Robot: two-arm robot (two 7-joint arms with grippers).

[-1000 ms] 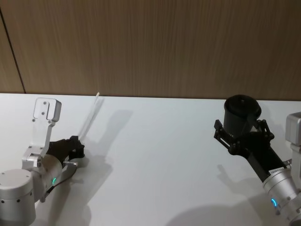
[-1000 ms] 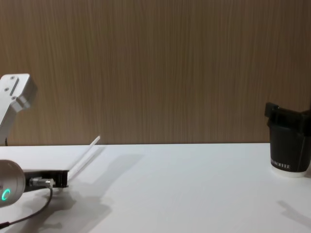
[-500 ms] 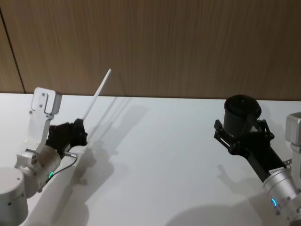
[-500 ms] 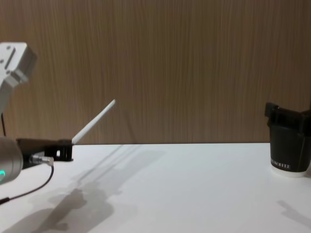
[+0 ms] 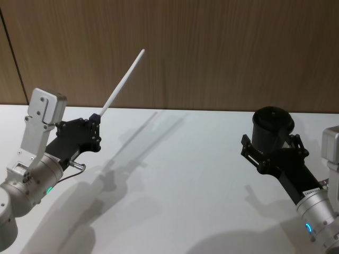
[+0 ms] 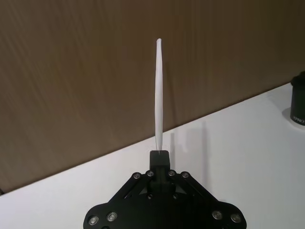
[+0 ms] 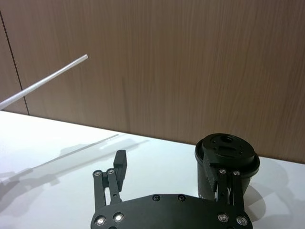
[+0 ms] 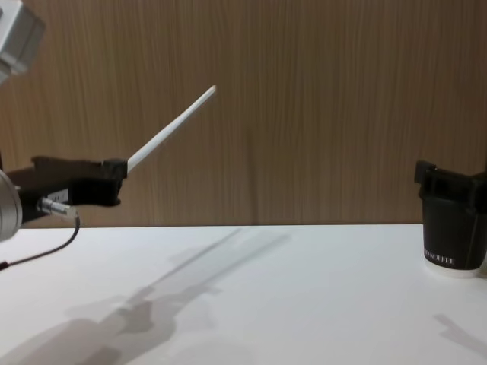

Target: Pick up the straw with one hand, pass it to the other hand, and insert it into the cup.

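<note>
In the head view the straw (image 5: pixel 122 82) is seen clamped by its lower end in the closed jaws of the left gripper (image 5: pixel 95 123), slanting up beyond the fingertips, and both are now lifted clear of the table (image 5: pixel 175 174), where a second ago they were low on it. The cup (image 5: pixel 271 127) is left unmoved between the spread jaws of the right gripper (image 5: pixel 270 145). In the right wrist view the cup is seen just beside one finger and well apart from the other, and in the chest view the straw's tip is carried higher than half a second ago.
</note>
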